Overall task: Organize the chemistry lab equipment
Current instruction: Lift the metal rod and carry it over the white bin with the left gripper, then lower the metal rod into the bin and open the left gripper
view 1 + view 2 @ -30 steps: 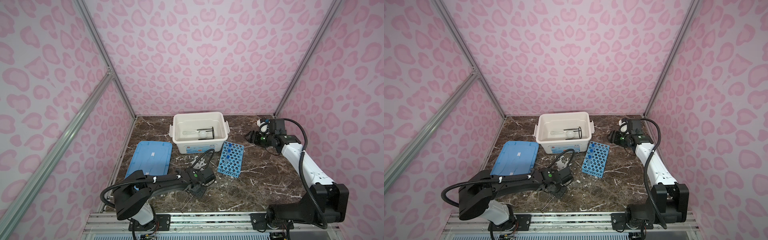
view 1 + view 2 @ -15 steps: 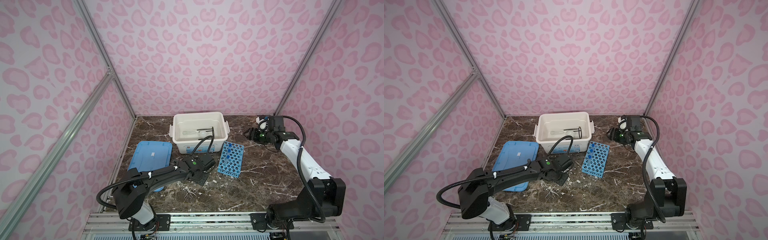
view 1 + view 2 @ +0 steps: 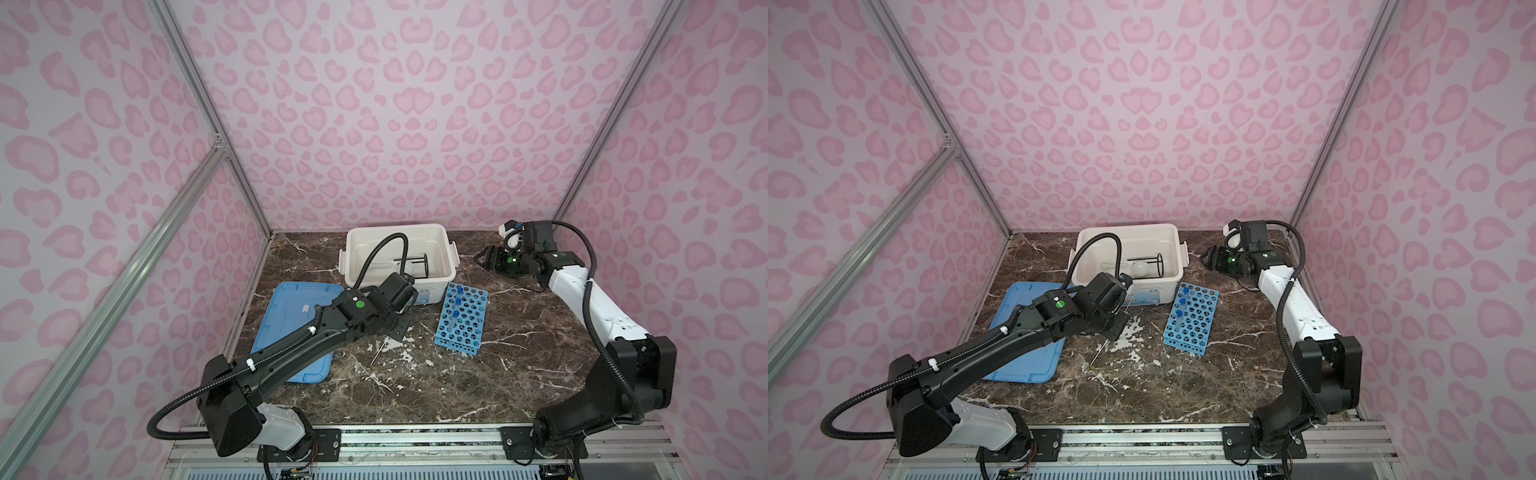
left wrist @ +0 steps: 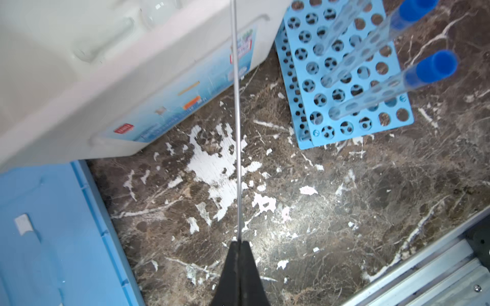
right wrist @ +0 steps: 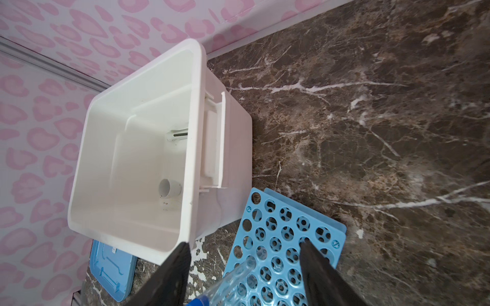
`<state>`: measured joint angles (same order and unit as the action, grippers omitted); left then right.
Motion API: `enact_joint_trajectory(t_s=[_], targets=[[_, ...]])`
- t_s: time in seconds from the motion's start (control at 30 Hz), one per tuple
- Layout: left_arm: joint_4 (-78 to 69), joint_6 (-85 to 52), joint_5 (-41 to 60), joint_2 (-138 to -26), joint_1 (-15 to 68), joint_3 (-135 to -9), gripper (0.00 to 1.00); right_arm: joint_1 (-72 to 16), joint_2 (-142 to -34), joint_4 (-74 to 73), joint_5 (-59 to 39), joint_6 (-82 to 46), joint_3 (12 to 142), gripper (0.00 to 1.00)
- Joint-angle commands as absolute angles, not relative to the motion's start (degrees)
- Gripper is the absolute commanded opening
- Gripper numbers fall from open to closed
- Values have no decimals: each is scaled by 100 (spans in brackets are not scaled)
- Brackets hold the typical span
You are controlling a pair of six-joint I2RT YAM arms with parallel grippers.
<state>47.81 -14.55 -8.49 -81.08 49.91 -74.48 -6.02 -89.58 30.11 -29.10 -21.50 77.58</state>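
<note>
My left gripper (image 3: pixel 398 329) is shut on a thin metal rod (image 4: pixel 237 137), just in front of the white box (image 3: pixel 397 228). The rod's other end (image 3: pixel 379 351) pokes out below the jaws. Right of it, the blue rack (image 3: pixel 462 323) lies on the table with blue-capped tubes (image 4: pixel 434 66) in it. Inside the box lie the black wire ring stand (image 3: pixel 1144 262) and a clear glass flask (image 5: pixel 169 188). To the right of the box my right gripper (image 3: pixel 484 259) hangs open and empty, and its wrist view looks down at the rack (image 5: pixel 286 238) between its fingers (image 5: pixel 175 275).
A flat blue lid (image 3: pixel 299 316) lies left of the box, partly under my left arm. The pink walls stand close behind and beside the box. Bare marble shows at the front and right (image 3: pixel 519 365). A metal rail (image 3: pixel 415 436) runs along the front edge.
My left gripper has carried the rod back and up toward the front of the box. My right gripper has drifted a little left toward the box, still open.
</note>
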Motion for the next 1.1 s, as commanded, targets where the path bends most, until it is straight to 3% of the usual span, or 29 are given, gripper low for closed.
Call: enact_joint_trajectory(t_s=[0.0,0.33,0.77,1.07], targets=[[5081,-924,-547,-8009,4918,-7651,4,-631,-9073,2857,-2835,-2298,7869,67],[5260,88,-371,-8368,3976,-8754,4,-919,-9530,2829,-2664,-2461,8376,67],[5239,1220,280,-10054,2751,-10551,4,-1142,-9885,2982,-2417,-2576,8847,67],[5365,1920,594,-11241,2365,-11828,4,-1160,-10063,3144,-2290,-2619,9103,67]])
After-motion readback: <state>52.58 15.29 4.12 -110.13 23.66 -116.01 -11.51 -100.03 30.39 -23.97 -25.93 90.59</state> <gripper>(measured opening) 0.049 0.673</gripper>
